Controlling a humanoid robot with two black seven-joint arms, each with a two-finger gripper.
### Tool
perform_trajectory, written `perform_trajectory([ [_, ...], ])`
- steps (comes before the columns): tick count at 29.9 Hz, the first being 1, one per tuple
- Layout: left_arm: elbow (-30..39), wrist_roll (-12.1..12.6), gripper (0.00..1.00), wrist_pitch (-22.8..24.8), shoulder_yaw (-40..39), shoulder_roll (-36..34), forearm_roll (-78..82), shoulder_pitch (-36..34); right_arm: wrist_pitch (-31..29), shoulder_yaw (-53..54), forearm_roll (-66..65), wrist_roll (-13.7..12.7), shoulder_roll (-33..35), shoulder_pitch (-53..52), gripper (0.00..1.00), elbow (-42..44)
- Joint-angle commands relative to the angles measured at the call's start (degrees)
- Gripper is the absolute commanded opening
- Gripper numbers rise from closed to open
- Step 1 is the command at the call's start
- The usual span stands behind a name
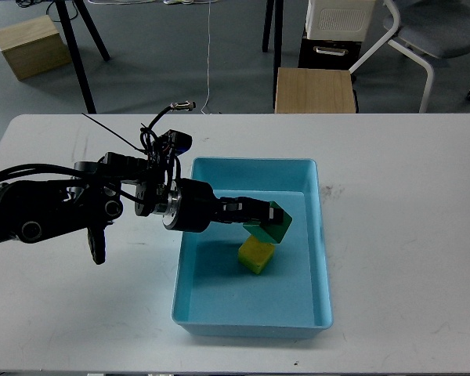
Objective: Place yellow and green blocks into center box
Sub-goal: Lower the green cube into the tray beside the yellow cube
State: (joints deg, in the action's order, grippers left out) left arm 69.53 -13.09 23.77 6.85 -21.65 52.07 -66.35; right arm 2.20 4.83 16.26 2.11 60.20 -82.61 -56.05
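Note:
The light blue box (321, 235) sits in the middle of the white table. A yellow block (256, 256) lies on its floor. My left gripper (268, 217) reaches in over the box's left wall and is shut on a green block (272, 227), holding it tilted just above and to the right of the yellow block. The right arm and its gripper are out of view.
A wooden stool (315, 89) stands beyond the table's far edge. A wooden crate (31, 45) and black stand legs (82, 47) are on the floor at the back left. A chair (435, 39) is at the back right.

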Motion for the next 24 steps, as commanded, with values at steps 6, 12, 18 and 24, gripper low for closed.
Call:
perform_trajectory([
  [6,0.0,-0.3,0.93,0.0,0.1,0.1,0.1,0.2,0.0,0.0,0.0,0.0,-0.2,0.1,0.99,0.1],
  [12,-0.2,-3.3,0.63,-0.2,0.2,0.1,1.6,0.1,0.0,0.0,0.0,0.0,-0.2,0.2,0.99,0.2],
  [18,-0.3,-3.5,0.49,-1.1,0.5,0.2,3.8,0.1,0.0,0.0,0.0,0.0,-0.2,0.1,0.99,0.3],
  [24,-0.3,-3.8,0.32,-1.2,0.6,0.2,4.2,0.2,0.0,0.0,0.0,0.0,-0.5,0.1,0.99,0.9],
])
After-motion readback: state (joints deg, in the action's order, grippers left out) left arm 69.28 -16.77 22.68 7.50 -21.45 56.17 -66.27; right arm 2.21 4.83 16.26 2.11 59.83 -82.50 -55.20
